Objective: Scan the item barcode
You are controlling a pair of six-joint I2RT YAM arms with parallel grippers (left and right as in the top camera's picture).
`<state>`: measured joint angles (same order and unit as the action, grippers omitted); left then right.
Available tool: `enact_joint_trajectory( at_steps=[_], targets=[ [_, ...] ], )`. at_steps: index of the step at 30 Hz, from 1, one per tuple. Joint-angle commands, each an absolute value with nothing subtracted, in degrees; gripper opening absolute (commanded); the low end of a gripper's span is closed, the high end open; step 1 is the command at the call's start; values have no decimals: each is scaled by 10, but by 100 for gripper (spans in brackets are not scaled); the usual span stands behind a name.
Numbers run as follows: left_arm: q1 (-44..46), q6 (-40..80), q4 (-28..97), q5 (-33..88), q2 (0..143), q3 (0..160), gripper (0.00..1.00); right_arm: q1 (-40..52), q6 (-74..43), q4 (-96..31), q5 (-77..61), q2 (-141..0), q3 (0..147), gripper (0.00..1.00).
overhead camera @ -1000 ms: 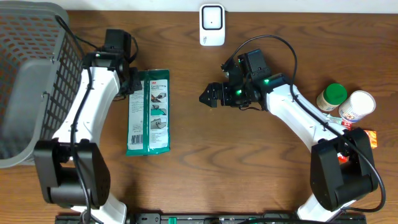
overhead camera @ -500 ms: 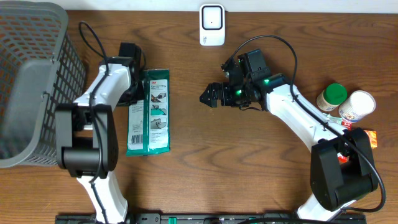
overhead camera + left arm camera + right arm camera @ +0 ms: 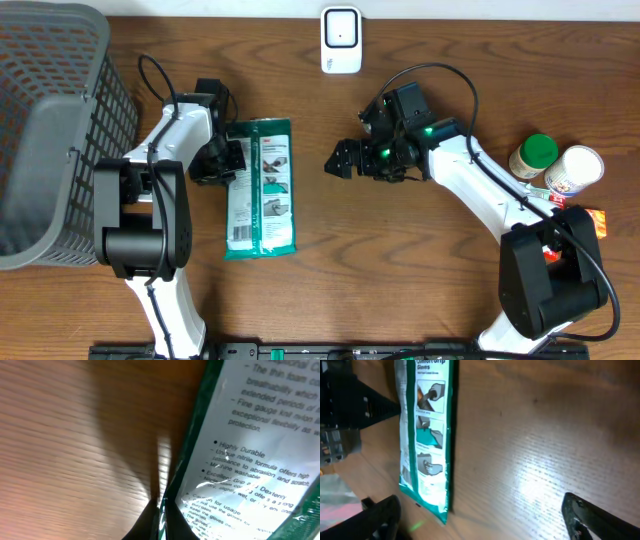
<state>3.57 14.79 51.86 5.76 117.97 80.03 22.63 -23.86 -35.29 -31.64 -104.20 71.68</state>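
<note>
The glove package [image 3: 262,188] lies flat on the table [image 3: 400,270] with its printed side up. It is a little left of the middle, its long side running from the far edge toward the near one, and it is well apart from the white scanner [image 3: 341,40] standing at the far edge. The left gripper [image 3: 228,160] is closed on nothing and pushes against the package's left border. In the left wrist view its fingers [image 3: 150,517] meet at the thin green rim, with no hold on it, only pushing the edge to the right. I can see a barcode on the face that shows, at the near end by the left border. The right gripper [image 3: 338,160] hovers just to the right of the package with jaws spread wide, holding nothing and pointing toward it — it seems placed to receive the free edge. The basket [image 3: 100,30] at the left and the two containers [image 3: 555,165] at the right are not involved.
</note>
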Motion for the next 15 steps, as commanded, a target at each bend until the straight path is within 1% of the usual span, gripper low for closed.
enact_joint_trajectory(
  at_steps=[1, 3, 6, 8, 15],
  targets=[
    [48, 149, 525, 99, 1180, 797, 7, 226, -246, -345, -334, -1043, 695, 95],
    [57, 149, 526, 99, 1180, 797, 7, 226, -246, -313, -345, -1043, 674, 93],
    [76, 149, 526, 99, 1180, 797, 7, 226, -249, -241, -386, -1043, 632, 87],
    [90, 149, 527, 99, 1180, 797, 7, 226, -253, -209, -409, -1043, 609, 79],
    [136, 149, 526, 99, 1180, 797, 8, 228, -286, -184, -423, -1043, 556, 79]
  ],
)
